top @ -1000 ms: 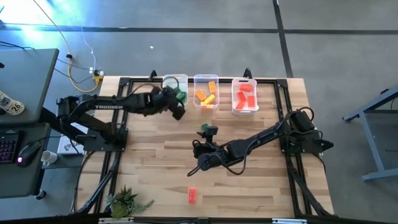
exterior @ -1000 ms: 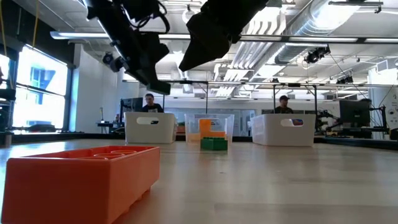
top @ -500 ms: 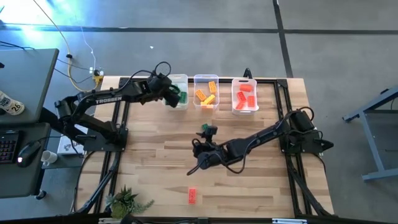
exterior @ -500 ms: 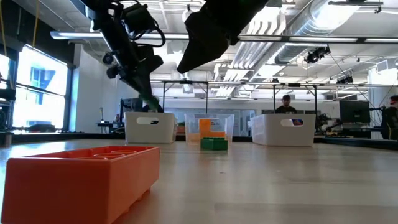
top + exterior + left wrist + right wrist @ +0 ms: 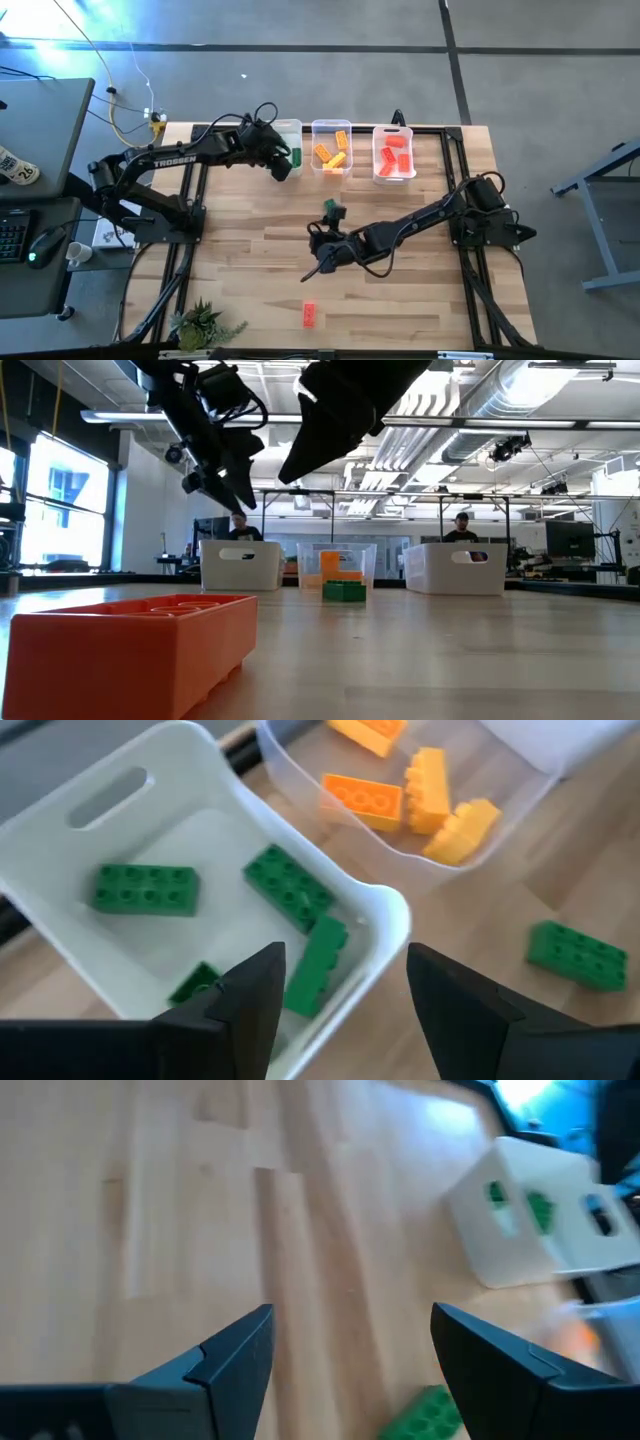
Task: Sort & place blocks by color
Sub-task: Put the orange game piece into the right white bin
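Right claw [image 5: 322,252], fingers apart and empty, sits mid-frame near the green block [image 5: 331,208]; light, stiff, probably best pinched across its smooth long sides.

Your left arm reaches from the left side toward the upper middle of the high view, and its left gripper [image 5: 281,160] hangs there with fingers [image 5: 252,995] spread apart and nothing between them. Your right arm stretches from the right side toward the centre, where the right gripper [image 5: 326,245] hovers low, its fingers [image 5: 235,1350] also parted and empty.
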Controlling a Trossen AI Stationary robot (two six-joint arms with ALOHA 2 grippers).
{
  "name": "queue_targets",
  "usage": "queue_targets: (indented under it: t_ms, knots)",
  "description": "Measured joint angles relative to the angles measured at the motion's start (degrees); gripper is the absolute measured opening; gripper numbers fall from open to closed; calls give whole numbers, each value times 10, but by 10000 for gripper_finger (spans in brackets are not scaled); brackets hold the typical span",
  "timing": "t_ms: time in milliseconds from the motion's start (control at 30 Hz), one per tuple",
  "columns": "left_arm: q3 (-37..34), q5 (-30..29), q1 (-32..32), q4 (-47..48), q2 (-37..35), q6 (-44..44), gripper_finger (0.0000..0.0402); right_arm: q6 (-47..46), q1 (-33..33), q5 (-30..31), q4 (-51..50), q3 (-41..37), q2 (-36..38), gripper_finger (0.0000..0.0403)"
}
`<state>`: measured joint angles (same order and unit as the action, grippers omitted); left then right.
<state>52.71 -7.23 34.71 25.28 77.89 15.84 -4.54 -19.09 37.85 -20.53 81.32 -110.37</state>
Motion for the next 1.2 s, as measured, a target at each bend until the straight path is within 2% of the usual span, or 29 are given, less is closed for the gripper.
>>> queue_targets:
  t_ms: [200, 500, 700, 833, 933, 1000, 1100, 1200]
  knots:
    - [0, 12, -25, 1, -2, 4, 200, 16, 0, -76, 5, 0, 0, 256]
    - [0, -69, -101, 7, -16, 4, 200, 108, 0, -162, 43, 0, 0, 256]
    - [0, -90, -143, 10, -54, 16, 200, 194, 0, -227, 87, 0, 0, 256]
    - [0, -115, -168, 27, -92, 42, 200, 275, 0, -335, 126, 0, 0, 256]
    - [0, -161, -189, 62, -117, 73, 200, 332, 0, -431, 155, 0, -5, 256]
    - [0, -191, -202, 83, -128, 96, 200, 366, -1, -472, 162, 0, -12, 256]
    - [0, -201, -220, 101, -139, 126, 200, 400, -2, -487, 164, 0, -19, 256]
    - [0, -187, -233, 98, -143, 140, 200, 418, -5, -486, 170, 0, -21, 256]
